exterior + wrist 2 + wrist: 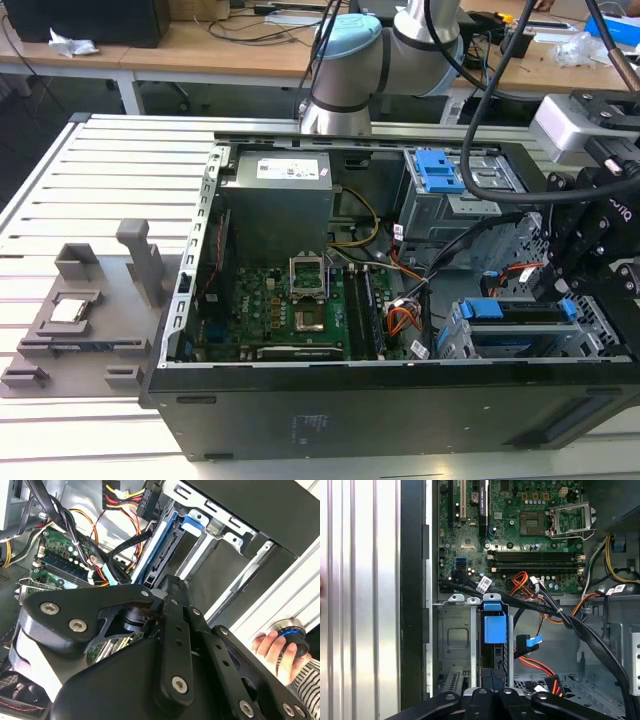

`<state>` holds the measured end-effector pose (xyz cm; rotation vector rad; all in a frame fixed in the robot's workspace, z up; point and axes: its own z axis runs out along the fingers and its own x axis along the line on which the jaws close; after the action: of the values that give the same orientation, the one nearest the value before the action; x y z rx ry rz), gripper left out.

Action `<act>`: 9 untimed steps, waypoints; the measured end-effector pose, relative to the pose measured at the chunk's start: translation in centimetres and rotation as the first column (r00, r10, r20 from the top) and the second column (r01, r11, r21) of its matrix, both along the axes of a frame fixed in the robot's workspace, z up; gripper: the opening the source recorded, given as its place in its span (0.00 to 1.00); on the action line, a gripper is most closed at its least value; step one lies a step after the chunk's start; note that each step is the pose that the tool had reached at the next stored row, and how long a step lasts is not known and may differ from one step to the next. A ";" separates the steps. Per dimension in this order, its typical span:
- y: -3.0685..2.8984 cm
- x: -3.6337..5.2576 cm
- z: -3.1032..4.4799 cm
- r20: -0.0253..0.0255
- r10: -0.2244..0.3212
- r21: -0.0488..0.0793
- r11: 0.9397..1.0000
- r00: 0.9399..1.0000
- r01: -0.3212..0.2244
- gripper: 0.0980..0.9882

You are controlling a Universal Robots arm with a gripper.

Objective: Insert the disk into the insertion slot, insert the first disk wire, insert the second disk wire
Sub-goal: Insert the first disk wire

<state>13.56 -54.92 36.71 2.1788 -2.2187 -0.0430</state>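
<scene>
— Where is the arm?
— The arm rises behind the case and bends across toward the exterior view's right. Its wrist hangs over that end of the case, pointing down.
— And the end effector?
— The end effector sits just over the disk, at the end away from its large blue handle. Its fingers are together.
— The disk itself?
— It is seated in the slot, blue carrier outward, with black wires crossing near it.
— Anything else?
— A person's hand grips a blue-ringed knob outside the case, by the slatted table.
</scene>
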 end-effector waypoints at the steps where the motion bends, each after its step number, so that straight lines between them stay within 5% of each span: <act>1: 0.00 0.00 0.00 0.000 0.000 0.000 1.000 1.000 0.000 0.15; 3: 0.00 0.01 0.00 0.000 0.000 0.000 1.000 1.000 0.000 0.30; 9: 0.29 0.03 0.00 0.000 0.133 0.000 0.991 0.991 -0.133 0.30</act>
<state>13.59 -54.62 36.71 2.3206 -2.0672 -0.0396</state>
